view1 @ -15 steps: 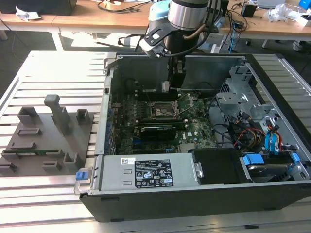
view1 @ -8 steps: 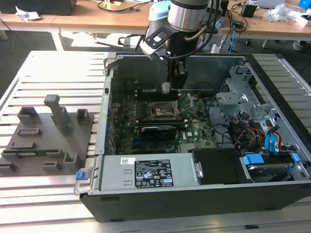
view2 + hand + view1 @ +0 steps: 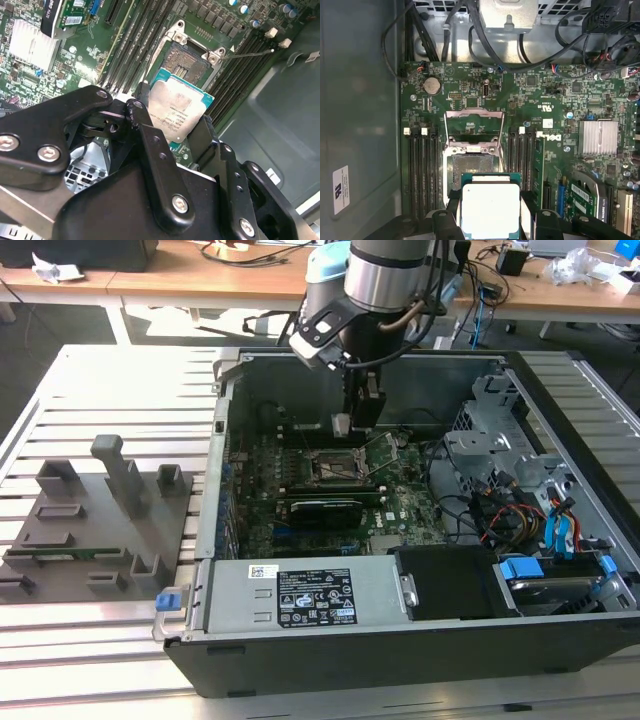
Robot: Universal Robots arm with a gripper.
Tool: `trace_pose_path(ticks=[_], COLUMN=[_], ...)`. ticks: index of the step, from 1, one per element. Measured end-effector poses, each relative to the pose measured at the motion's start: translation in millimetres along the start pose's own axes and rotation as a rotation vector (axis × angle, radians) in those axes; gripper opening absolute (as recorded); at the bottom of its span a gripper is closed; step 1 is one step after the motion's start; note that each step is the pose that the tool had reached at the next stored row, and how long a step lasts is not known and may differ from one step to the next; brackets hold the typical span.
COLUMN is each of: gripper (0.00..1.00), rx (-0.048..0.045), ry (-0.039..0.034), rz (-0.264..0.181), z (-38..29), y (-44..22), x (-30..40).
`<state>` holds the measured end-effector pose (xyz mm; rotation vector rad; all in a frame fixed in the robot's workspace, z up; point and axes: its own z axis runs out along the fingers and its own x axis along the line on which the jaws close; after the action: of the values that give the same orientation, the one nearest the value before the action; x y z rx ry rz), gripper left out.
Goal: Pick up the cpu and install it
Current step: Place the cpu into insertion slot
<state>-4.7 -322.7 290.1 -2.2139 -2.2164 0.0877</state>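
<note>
Tool (image 3: 490, 206) clamping cpu (image 3: 176, 109), over open socket (image 3: 472, 169), memory slots (image 3: 422, 170) flanking

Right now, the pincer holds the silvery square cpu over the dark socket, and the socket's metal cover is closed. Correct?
Not quite: the metal cover is flipped open, as the first wrist view shows. The pincer does hold the silvery square cpu over the dark socket.

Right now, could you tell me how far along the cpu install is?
Done: the cpu is picked up, clamped in the gripper. In hand: it hangs close to the open socket, apart from it. Left: it is not yet seated, and the latch frame stands raised.
</note>
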Motion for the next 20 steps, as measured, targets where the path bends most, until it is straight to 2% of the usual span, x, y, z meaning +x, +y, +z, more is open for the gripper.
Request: trace_pose_path(ticks=[20], gripper=[0.55], rx=[0.0000], ry=[0.0000], rz=[0.000], z=[11.9], y=[0.5], x=[0.4])
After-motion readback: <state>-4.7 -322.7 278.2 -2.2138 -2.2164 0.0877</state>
